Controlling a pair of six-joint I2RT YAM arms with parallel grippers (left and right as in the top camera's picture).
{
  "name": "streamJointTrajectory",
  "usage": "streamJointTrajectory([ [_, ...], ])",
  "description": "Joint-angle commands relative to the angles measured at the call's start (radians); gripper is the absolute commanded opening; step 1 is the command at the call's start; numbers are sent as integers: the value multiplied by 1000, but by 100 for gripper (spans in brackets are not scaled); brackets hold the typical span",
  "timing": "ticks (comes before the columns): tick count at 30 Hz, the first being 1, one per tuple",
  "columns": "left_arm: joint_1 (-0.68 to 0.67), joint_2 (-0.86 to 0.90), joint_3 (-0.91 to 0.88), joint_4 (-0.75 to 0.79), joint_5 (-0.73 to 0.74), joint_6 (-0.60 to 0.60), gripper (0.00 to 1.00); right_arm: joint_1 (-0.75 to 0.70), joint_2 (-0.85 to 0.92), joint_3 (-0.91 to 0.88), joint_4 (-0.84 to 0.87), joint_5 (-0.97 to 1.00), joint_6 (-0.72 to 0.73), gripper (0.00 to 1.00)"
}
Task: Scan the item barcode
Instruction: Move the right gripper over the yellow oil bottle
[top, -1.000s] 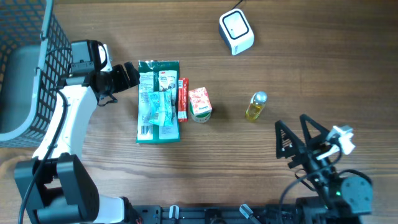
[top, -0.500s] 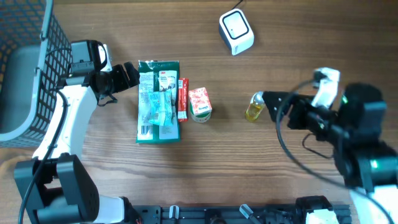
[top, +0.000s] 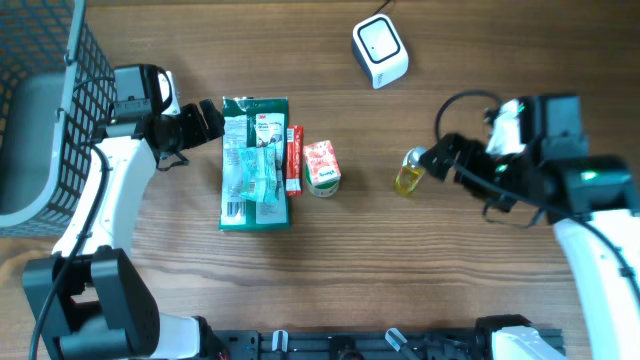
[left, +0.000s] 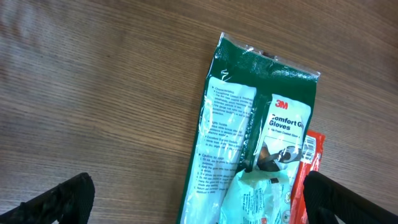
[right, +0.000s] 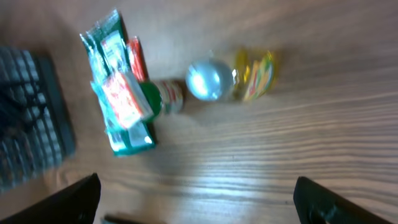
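A green 3M gloves pack (top: 254, 165) lies left of centre, with a red stick packet (top: 294, 160) and a small red-and-white carton (top: 321, 167) beside it. To their right lies a small yellow bottle (top: 408, 174) with a silver cap. The white scanner (top: 380, 50) stands at the back. My left gripper (top: 208, 122) is open at the pack's top-left corner; in the left wrist view the pack (left: 255, 143) lies between its spread fingers (left: 348, 199). My right gripper (top: 447, 163) is open just right of the bottle (right: 252, 74), with nothing between its fingers.
A dark wire basket (top: 40, 110) fills the far left side of the table. The right wrist view is blurred and shows the basket (right: 31, 124) at its left edge. Bare wood surrounds the items.
My right arm has swung up from the near right edge to just right of the bottle. The left arm and all the items have stayed put.
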Motion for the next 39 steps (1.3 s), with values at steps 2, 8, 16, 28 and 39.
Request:
streamJointTrajectory([
  [2, 9, -11, 13, 4, -6, 9, 100, 18, 95, 237, -181, 227, 77, 100],
  [8, 9, -11, 13, 4, -6, 9, 100, 33, 215, 228, -148, 229, 68, 100],
  [16, 8, -11, 13, 4, -6, 9, 100, 106, 308, 227, -136, 251, 68, 99],
  [28, 8, -11, 13, 4, -6, 9, 100, 190, 483, 225, -108, 312, 71, 99],
  [39, 8, -11, 13, 4, -6, 9, 100, 190, 510, 123, 1, 306, 69, 100],
])
